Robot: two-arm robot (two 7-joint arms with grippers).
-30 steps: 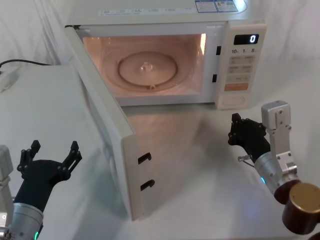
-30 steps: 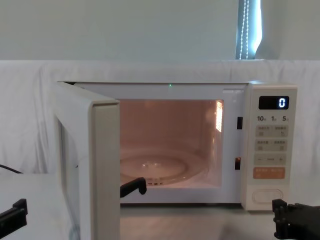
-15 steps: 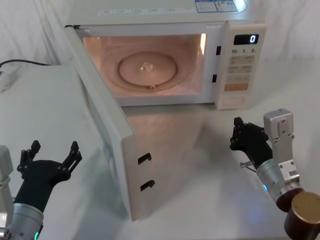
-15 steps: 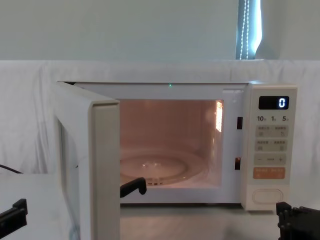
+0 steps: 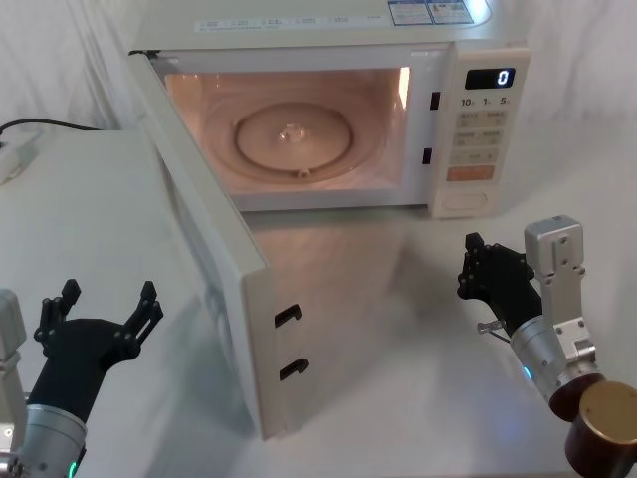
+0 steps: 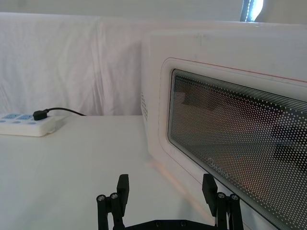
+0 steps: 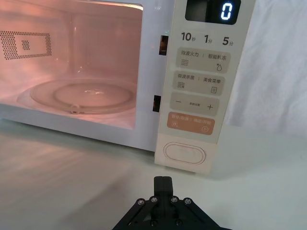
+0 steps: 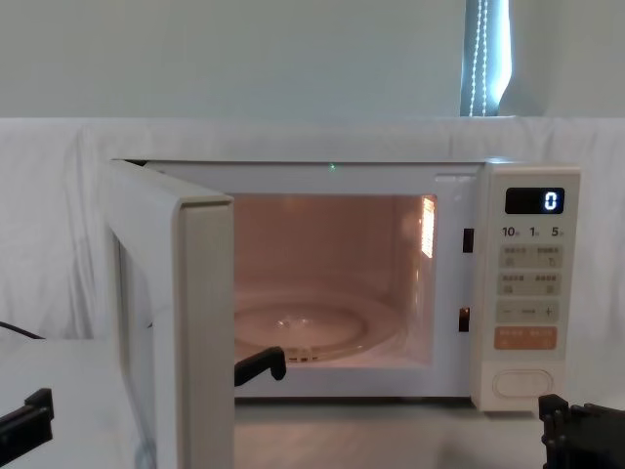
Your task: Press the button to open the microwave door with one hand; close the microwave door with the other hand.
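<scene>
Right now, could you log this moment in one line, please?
microwave door: open | left claw: open, outside door | right claw: shut, below button

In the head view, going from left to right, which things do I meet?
Left gripper → open microwave door → glass turntable inside the microwave → button → right gripper.

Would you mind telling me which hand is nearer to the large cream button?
The right hand is nearer, just in front of the button; the left hand sits far off, beyond the open microwave door.
</scene>
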